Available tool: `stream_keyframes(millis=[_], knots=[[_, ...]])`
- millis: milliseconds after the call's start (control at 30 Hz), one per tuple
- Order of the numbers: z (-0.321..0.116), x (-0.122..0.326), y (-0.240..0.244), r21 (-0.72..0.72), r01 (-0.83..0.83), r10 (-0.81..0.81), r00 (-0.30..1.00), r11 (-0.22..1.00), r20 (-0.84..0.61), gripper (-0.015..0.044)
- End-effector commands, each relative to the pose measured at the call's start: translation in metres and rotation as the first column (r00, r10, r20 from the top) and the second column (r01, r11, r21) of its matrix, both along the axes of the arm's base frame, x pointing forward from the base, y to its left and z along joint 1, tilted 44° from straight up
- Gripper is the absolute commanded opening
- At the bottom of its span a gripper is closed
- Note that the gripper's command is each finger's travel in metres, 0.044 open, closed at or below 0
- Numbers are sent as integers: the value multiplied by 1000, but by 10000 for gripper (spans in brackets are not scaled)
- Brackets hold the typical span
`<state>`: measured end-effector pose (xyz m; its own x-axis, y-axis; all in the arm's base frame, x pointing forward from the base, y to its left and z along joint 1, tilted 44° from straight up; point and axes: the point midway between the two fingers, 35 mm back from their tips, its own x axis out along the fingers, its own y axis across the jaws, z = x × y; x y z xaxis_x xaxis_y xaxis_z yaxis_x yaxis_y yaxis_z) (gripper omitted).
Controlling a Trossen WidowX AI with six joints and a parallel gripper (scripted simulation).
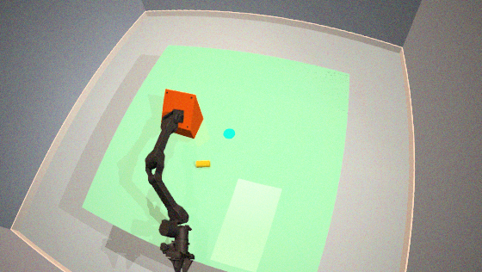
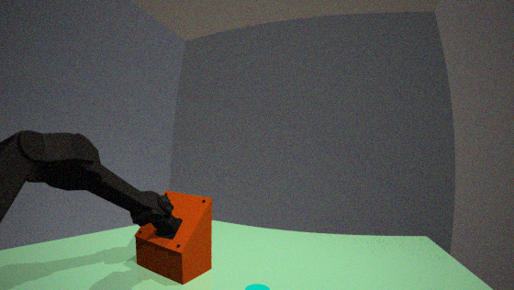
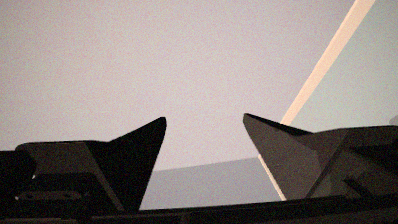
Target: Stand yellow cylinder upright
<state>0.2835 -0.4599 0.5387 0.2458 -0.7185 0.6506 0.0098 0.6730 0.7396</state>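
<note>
The yellow cylinder [image 1: 202, 163] lies on its side on the green mat, its long axis running left to right in the top view. The flat cyan circle [image 1: 229, 133] [image 2: 257, 287] lies beyond it, up and to the right, with nothing on it. My gripper [image 1: 182, 269] [image 3: 205, 119] is open, with nothing between its fingers. It is at the bottom edge of the top view, far from the cylinder and the circle, and out of the exterior view. The wrist view shows neither the cylinder nor the circle.
An orange wedge-shaped block [image 1: 182, 101] [image 2: 197, 250] stands left of the circle, with the far end of the arm [image 1: 160, 144] [image 2: 61, 161] on its sloping face. A pale rectangular patch [image 1: 247, 224] shows on the green mat [image 1: 280, 116]. A pale rim and walls surround the area.
</note>
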Motion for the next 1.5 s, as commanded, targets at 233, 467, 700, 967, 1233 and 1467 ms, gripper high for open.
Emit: stream_keyframes(millis=[233,467,700,967,1233,1467], knots=[[-38,39,11,129,37,-11,981,991,-196,309],[-100,84,42,251,105,35,868,962,-496,309],[-166,111,89,296,169,126,635,940,-762,309],[-240,118,153,275,211,219,253,938,-942,309],[-307,96,222,198,186,236,-212,962,-948,309],[-353,56,277,124,87,151,-596,988,-789,309]])
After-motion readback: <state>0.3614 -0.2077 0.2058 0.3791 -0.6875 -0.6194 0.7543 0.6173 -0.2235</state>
